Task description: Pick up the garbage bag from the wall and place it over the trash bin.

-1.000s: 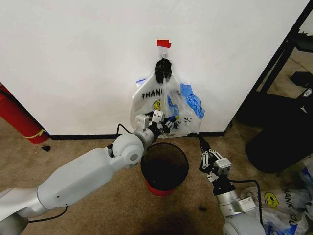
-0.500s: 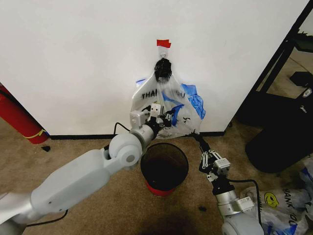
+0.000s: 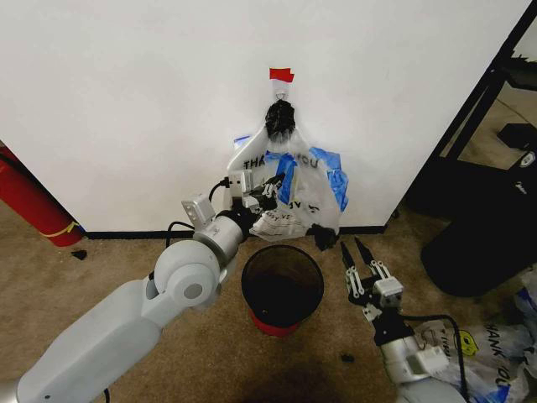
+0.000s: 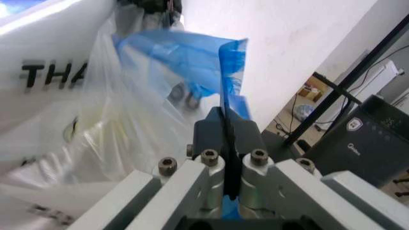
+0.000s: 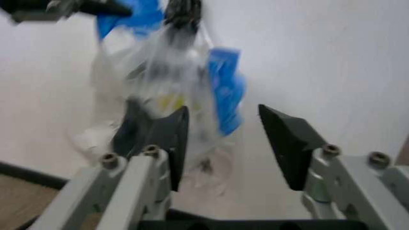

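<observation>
Left gripper (image 3: 270, 186) pinches garbage bag (image 3: 294, 189) above trash bin (image 3: 282, 285); right gripper (image 3: 359, 249) gapes empty.

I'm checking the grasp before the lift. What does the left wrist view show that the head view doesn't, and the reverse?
Left wrist alone: the left gripper shut on a blue strip of the garbage bag, pinched between its fingers. Head alone: the trash bin under the bag, the red tape mark above it, and the right gripper open beside the bin. Both: the bag hanging against the wall, with blue patches and black lettering.
</observation>
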Controlling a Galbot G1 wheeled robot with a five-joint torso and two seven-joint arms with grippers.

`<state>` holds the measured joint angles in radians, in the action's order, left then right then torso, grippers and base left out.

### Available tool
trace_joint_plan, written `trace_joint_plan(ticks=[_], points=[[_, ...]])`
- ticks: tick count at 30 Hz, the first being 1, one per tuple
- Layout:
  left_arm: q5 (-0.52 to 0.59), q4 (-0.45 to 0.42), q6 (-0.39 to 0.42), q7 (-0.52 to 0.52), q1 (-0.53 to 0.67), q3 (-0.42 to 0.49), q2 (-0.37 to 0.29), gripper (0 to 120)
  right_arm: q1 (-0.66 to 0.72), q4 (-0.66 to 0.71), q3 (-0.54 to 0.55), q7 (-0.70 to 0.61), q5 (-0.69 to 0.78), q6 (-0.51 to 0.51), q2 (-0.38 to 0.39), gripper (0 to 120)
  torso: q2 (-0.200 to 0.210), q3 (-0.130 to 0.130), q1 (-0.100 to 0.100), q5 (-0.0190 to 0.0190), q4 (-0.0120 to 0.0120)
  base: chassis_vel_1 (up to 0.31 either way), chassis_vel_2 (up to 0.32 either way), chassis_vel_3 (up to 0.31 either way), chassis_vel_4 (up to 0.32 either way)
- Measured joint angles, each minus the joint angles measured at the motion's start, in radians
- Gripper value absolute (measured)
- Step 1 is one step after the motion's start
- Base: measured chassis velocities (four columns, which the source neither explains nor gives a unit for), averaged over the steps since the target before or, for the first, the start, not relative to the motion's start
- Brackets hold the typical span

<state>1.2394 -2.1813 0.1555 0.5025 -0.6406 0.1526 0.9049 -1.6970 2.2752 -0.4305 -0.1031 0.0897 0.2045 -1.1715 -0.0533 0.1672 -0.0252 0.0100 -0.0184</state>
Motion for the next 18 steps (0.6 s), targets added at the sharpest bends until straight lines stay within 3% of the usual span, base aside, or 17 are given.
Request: trace_joint_plan(ticks=[5, 12, 18], points=[[-0.01, -0.004, 0.0, -0.002, -0.02, 0.001, 0.001, 0, 0.113, 0.021, 0.011, -0.069, 0.092, -0.098, 0.056, 62, 0.0, 0.0, 0.0, 0.0, 0.0002, 0.0, 0.0, 0.0, 0.0], [-0.019, 0.011, 0.0, -0.005, -0.012, 0.018, 0.007, 0, 0.45, -0.206, 0.115, -0.109, 0.25, -0.218, 0.155, 90, 0.0, 0.0, 0.0, -0.0003, 0.001, 0.0, 0.0, 0.0, 0.0], [-0.018, 0.036, 0.0, -0.007, 0.032, 0.061, 0.026, 0, 0.629, -0.324, 0.189, -0.078, 0.414, -0.266, 0.203, 99, 0.0, 0.0, 0.0, -0.0003, 0.0, 0.0, 0.0, 0.0, 0.0]])
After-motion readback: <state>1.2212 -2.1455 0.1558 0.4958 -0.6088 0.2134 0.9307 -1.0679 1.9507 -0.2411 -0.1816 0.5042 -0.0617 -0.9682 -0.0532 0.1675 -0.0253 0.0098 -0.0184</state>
